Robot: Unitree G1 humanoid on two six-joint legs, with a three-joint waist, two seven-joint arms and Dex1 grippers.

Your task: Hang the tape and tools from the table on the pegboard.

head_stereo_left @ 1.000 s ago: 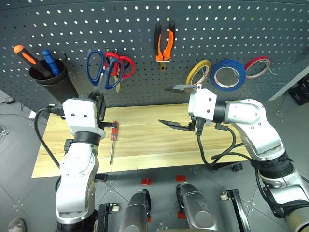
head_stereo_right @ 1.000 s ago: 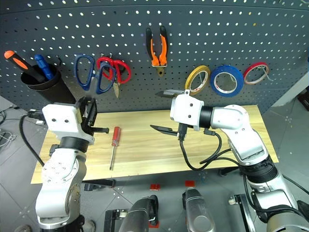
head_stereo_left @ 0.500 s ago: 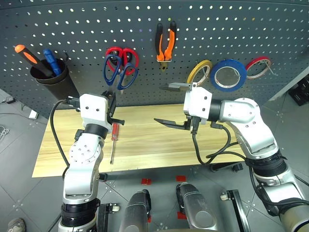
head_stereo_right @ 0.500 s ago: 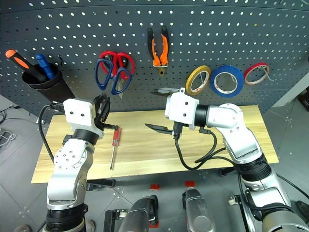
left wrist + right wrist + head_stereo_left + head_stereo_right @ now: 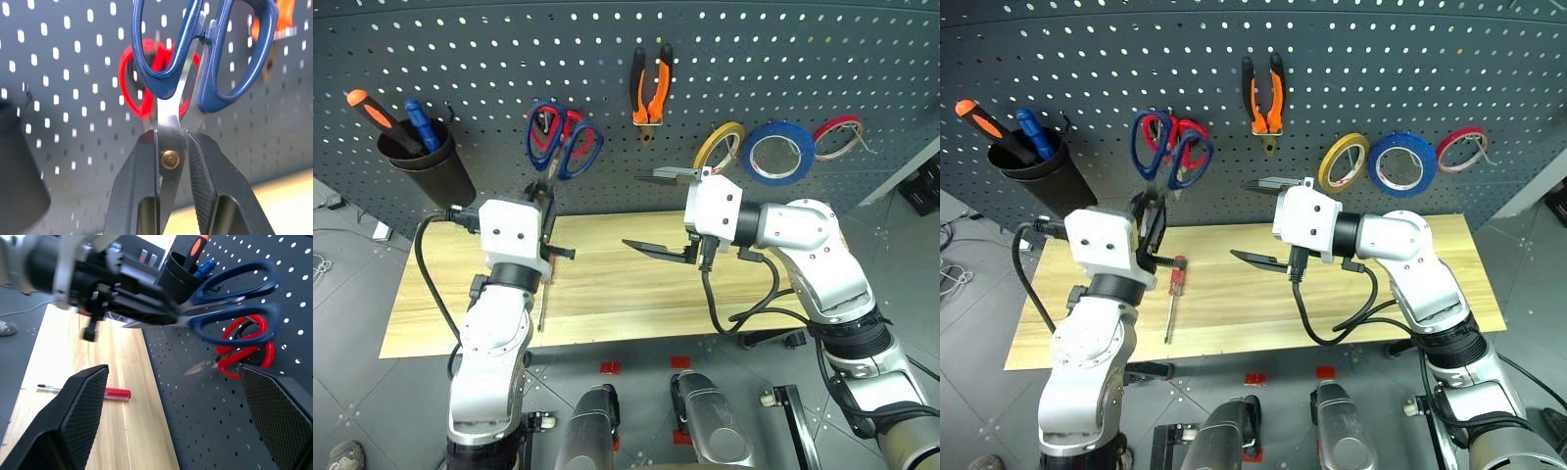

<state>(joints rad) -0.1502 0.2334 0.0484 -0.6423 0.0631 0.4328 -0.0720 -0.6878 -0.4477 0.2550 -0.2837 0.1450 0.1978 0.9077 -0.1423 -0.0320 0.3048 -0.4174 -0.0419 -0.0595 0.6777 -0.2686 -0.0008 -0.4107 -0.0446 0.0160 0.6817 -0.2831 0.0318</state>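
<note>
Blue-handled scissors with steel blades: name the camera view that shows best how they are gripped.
Left wrist view: the blue-handled scissors sit clamped at the pivot between the left tool fingers. Head views show them small before the dark grey pegboard; right wrist view shows them side-on.

Blue-handled scissors (image 5: 564,147): held upright at the pivot, handle loops up, directly in front of the pegboard (image 5: 460,59). Pliers (image 5: 649,86), orange-and-black handles: hanging on the pegboard, jaws down. Blue tape (image 5: 776,153), white core: hanging on the pegboard. Red-handled screwdriver (image 5: 1173,294): lying flat on the light wood table (image 5: 607,284).
</note>
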